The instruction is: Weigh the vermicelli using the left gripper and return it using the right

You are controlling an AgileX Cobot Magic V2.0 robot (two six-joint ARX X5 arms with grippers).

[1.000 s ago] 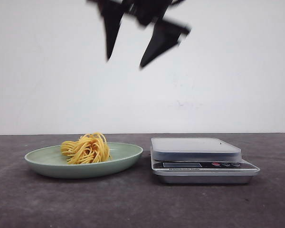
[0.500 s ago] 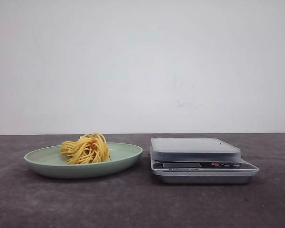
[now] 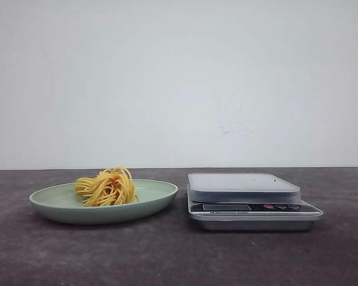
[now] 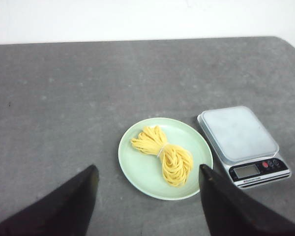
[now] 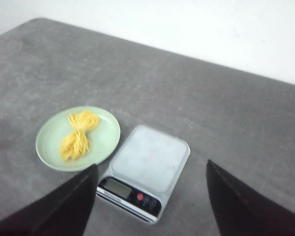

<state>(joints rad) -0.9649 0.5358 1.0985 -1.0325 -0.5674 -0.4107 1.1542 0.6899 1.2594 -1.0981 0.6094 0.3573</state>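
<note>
Grey table, one plate, one vermicelli bundle, one scale; both hands wide.

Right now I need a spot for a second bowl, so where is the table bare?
Bare table lies left of the green plate, behind the plate and the scale, and along the front edge. It is crowded only where plate and scale nearly touch. The vermicelli fills the plate's middle; the scale's platform is bare.

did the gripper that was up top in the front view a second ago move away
Yes. It hung above the gap between the plate and the scale; now the front view shows only bare wall there, so it has left upward, out of frame.
</note>
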